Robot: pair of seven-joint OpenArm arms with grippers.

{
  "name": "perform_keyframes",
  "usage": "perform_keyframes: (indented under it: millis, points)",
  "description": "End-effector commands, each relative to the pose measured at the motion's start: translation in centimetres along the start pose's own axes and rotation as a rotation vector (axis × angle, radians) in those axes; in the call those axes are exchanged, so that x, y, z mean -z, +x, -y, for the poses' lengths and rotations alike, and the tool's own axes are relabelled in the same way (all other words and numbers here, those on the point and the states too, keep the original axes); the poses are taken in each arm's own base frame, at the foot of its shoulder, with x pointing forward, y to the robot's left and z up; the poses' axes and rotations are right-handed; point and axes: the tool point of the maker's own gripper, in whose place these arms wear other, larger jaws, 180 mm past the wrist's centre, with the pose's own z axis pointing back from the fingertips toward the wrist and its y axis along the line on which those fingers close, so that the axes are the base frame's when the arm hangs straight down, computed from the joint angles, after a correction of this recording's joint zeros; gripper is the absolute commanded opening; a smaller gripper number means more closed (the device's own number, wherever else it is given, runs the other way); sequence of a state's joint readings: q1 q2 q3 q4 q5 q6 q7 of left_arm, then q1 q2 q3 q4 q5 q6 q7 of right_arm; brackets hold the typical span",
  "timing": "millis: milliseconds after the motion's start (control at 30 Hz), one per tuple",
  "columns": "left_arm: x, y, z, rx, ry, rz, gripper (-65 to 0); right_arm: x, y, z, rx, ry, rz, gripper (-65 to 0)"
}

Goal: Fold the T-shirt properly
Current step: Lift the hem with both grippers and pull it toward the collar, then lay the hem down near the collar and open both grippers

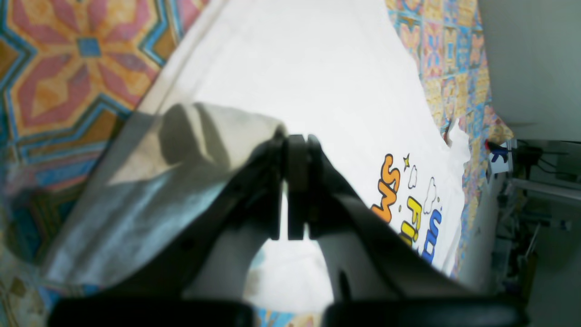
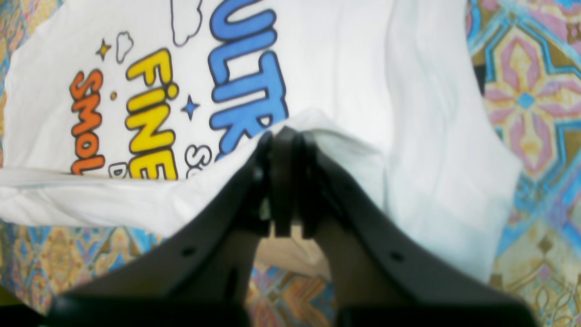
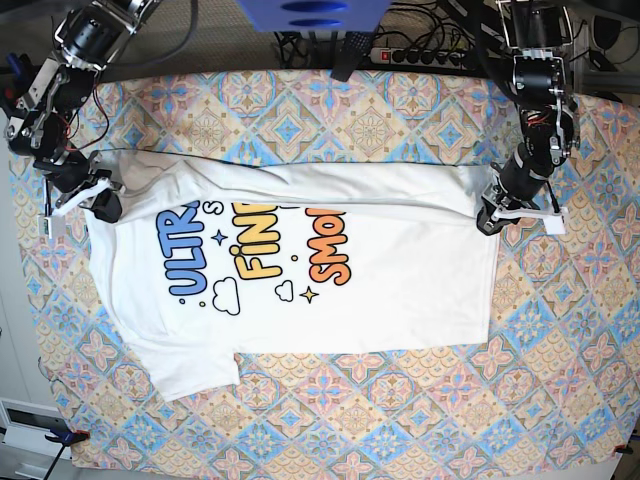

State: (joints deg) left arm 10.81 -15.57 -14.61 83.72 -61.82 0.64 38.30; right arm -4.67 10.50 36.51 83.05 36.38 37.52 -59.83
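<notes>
Because a long fold needs both ends of an edge carried together, the two arms stood at opposite ends of the shirt, which lay print-up and sideways across the patterned cloth on the table. In the base view the far long edge was already turned over toward the near side, covering the tops of the letters, and each claw was at one end of that turned strip. The right claw was clenched on a pinch of white fabric at the collar-and-sleeve end, the blue lettering lying just past its tips and the rest of the shirt spreading away from it. The left claw was likewise clamped shut at the hem end, with a lifted flap of fabric draped from its tips to one side and the flat body of the shirt stretching out beyond it toward the print. Held this way, the edge hung slack between the two grips, though by my reading the hold was meant to keep the fold line straight. One sleeve lay flat at the near edge, well apart from both claws, so the fold looked only partly made.
</notes>
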Motion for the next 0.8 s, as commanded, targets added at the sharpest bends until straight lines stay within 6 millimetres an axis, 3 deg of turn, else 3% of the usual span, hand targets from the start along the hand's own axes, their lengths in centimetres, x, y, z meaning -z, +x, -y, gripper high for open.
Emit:
perform_keyframes:
  millis: [0,267,367,433,567,700,767]
  points:
    - [-0.1,1.4,0.5,0.01,-0.019,0.033,-65.0,-0.3,2.6,0.1,-0.031,0.001,0.063,-64.2]
    - [1.0,1.0,1.6,0.013,-0.038,0.015,-65.0,1.2,5.0,-0.3,-0.015,0.023,0.101,-63.5]
    - [0.9,1.0,1.5,0.012,-0.036,0.015,-63.5,0.8,5.2,-0.4,-0.034,0.017,0.106,-57.0]
    - [0.8,1.1,1.3,0.014,-0.032,0.014,-57.3,0.2,6.2,-0.8,-0.066,0.011,0.131,-49.7]
    - [-0.1,0.8,0.8,0.048,-0.019,-0.036,-38.7,-1.5,4.0,-0.5,-0.11,-0.023,0.079,-36.2]
    - [-1.5,-0.3,1.1,0.082,-0.03,-0.087,-23.1,-3.8,2.5,-0.5,-0.177,-0.061,0.043,-34.4]
    - [-2.8,-0.5,-0.2,0.074,-0.003,-0.08,-18.5,-4.8,1.5,-0.6,-0.205,-0.075,0.022,-34.5]
